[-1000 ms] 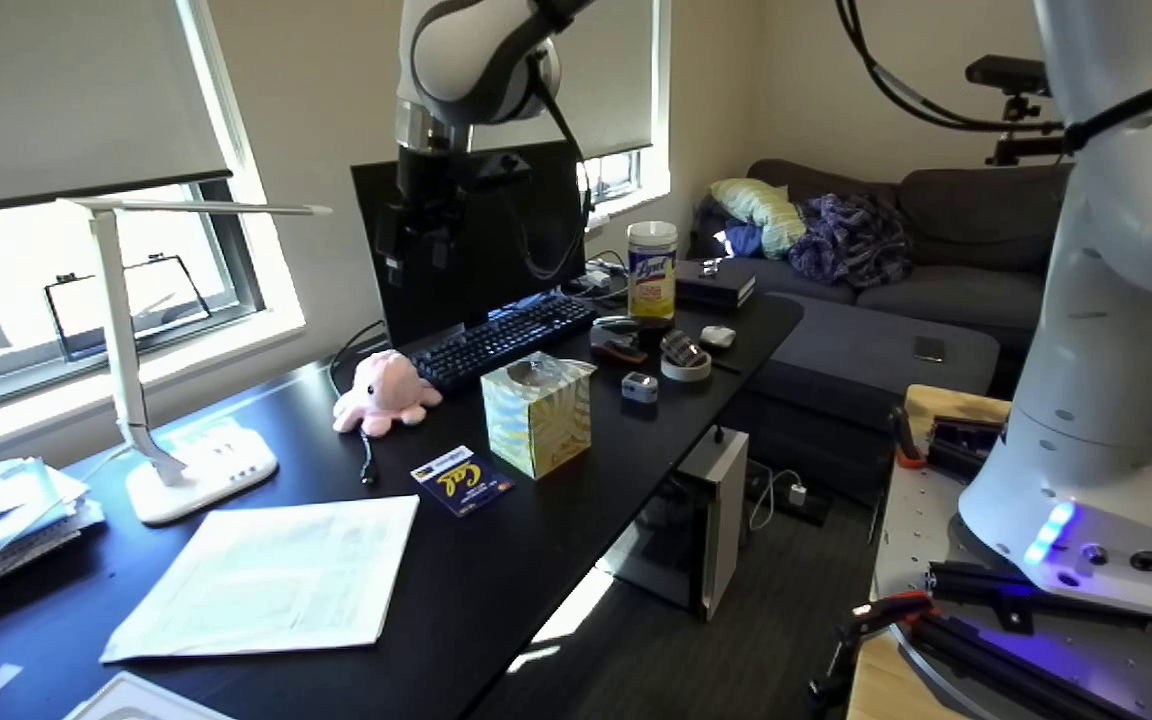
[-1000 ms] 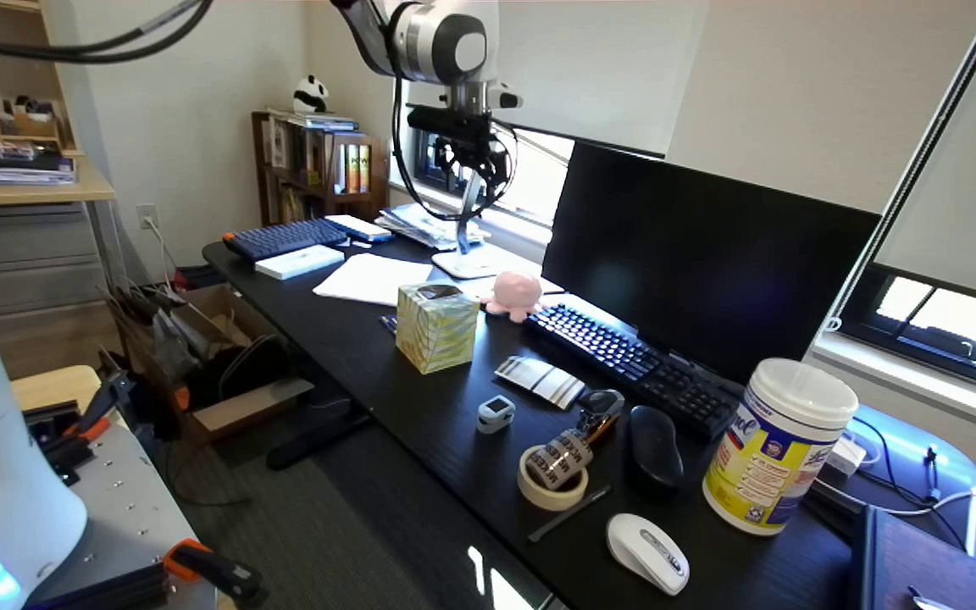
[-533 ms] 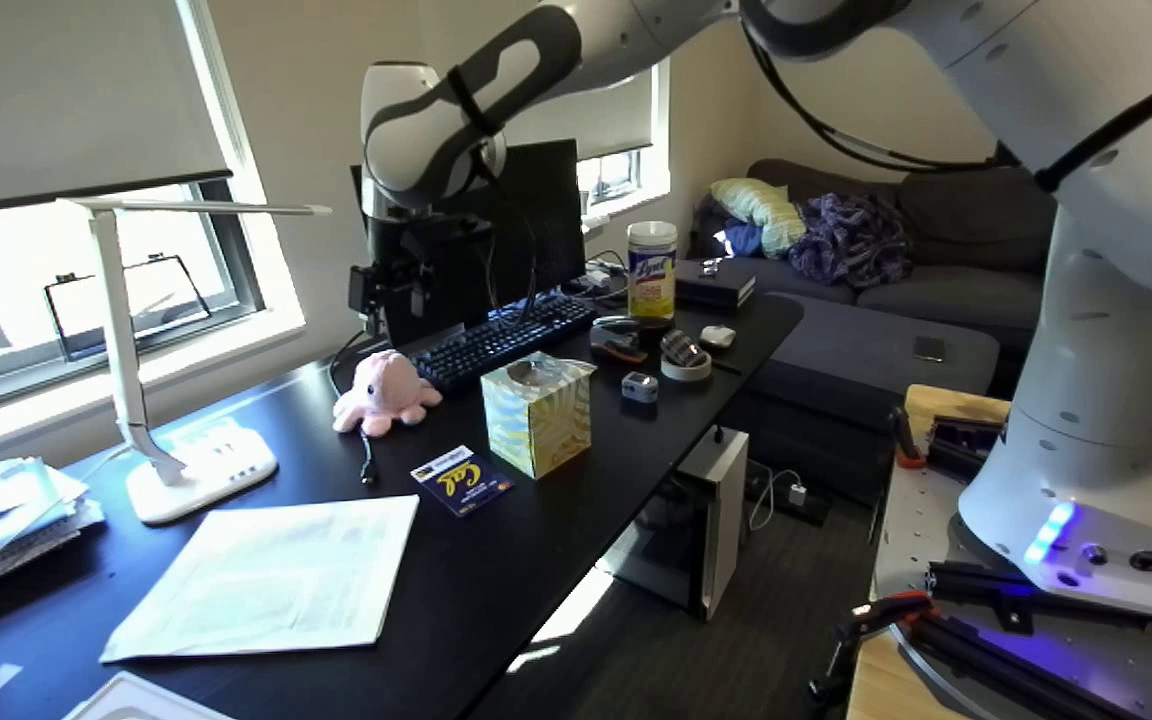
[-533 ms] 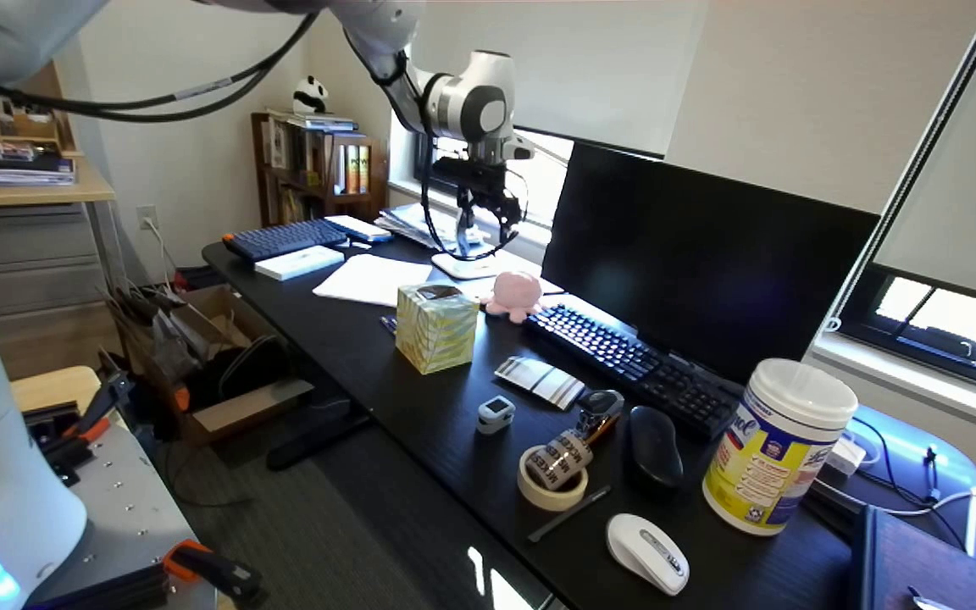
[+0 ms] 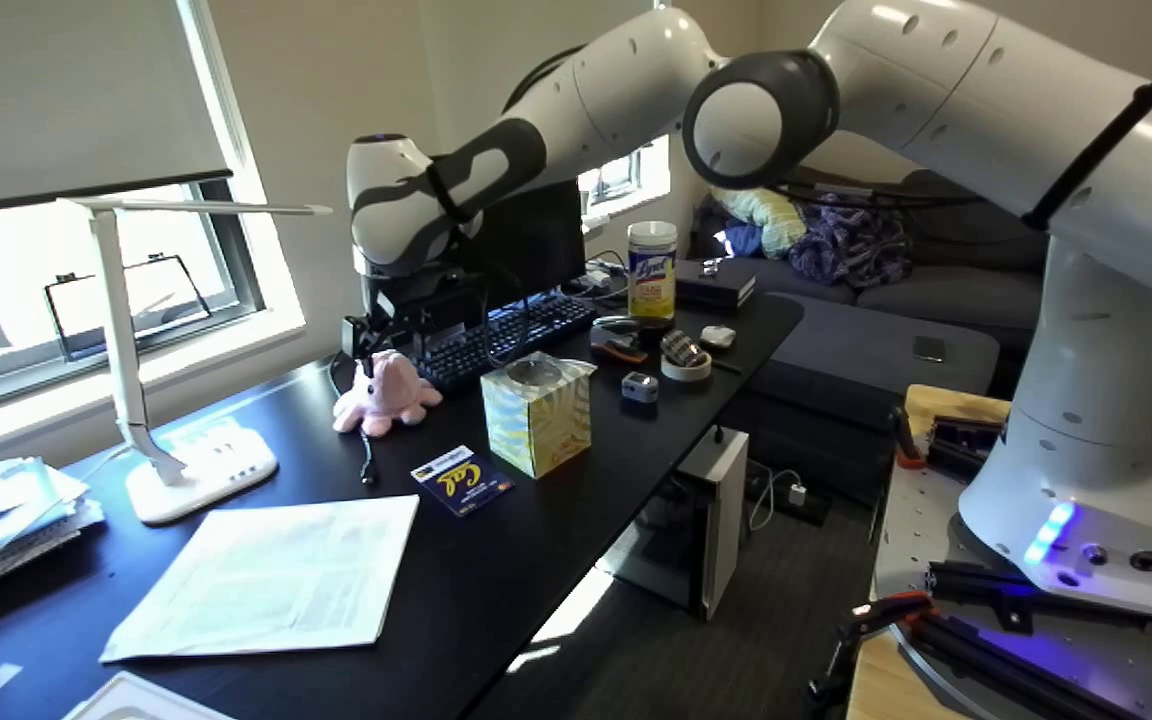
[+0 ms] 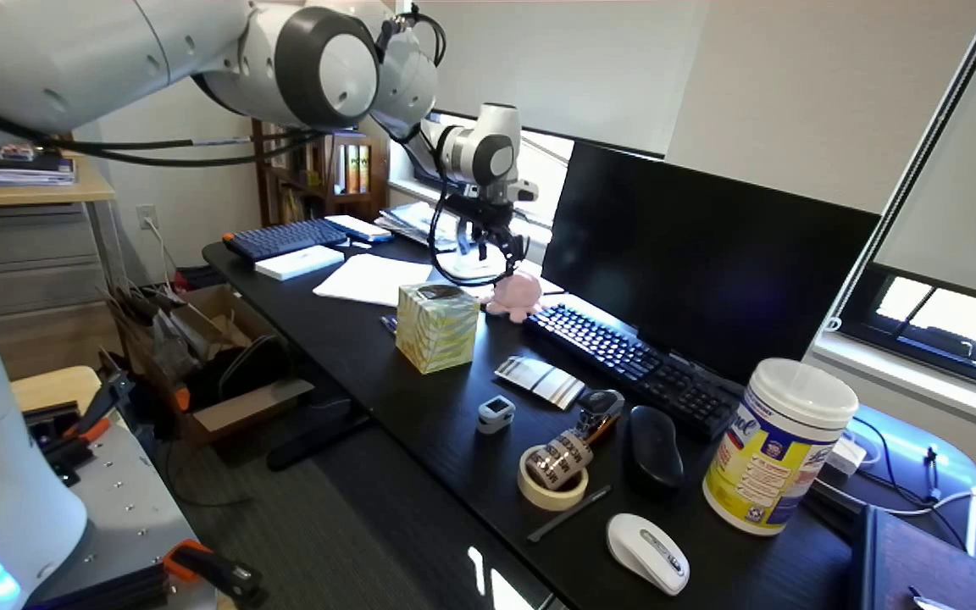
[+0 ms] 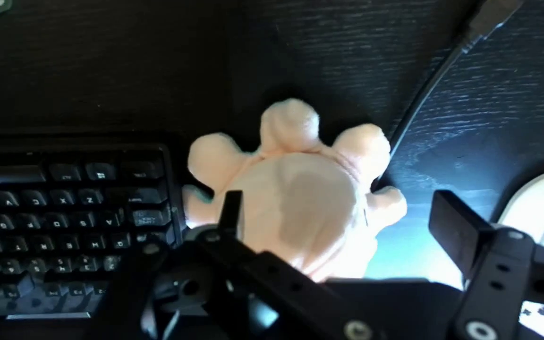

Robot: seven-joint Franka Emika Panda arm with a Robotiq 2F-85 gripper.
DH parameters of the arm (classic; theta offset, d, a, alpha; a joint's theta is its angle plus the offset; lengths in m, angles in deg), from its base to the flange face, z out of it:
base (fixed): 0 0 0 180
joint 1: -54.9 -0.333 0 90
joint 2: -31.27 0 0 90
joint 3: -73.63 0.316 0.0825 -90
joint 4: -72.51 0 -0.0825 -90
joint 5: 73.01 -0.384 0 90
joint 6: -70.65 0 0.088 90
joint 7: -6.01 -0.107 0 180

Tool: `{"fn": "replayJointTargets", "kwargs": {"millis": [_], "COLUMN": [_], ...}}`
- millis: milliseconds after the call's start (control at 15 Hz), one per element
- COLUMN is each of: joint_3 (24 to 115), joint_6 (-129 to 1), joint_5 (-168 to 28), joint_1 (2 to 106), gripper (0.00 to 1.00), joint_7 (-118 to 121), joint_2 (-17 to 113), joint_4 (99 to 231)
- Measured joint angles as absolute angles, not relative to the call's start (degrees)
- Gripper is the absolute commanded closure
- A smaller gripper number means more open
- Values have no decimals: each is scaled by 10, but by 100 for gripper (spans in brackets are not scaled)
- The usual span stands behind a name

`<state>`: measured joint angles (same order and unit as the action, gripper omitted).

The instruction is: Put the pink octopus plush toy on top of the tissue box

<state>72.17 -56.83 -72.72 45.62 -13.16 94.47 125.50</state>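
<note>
I have the hand [image 7: 338, 208] spread wide over the pink octopus toy [image 7: 295, 191], its two fingers well apart. In my wrist view, one fingertip overlaps the toy on the keyboard [image 7: 64, 212] side, and the other shows beyond it, toward the lamp [image 7: 534, 208]. I can't make out whether either finger touches the toy. The toy sits legs down on the surface [image 5: 496, 575], just beside the end of the keyboard, with a cable [image 7: 423, 98] running past its legs. In both exterior views the tissue box [image 5: 541, 425] stands upright near the toy, and the two are apart. A card [image 5: 463, 480] with yellow lettering lies flat beside the box, and a tub of wipes [image 6: 780, 449] stands near the keyboard's other end.
</note>
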Motion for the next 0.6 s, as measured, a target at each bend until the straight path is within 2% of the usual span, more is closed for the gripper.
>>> {"fn": "replayJointTargets", "kwargs": {"millis": [600], "joint_3": [696], "joint_6": [-566], "joint_5": [-727], "joint_1": [454], "gripper": [0], "joint_7": [-180], "joint_2": [1039], "joint_4": [1121]}}
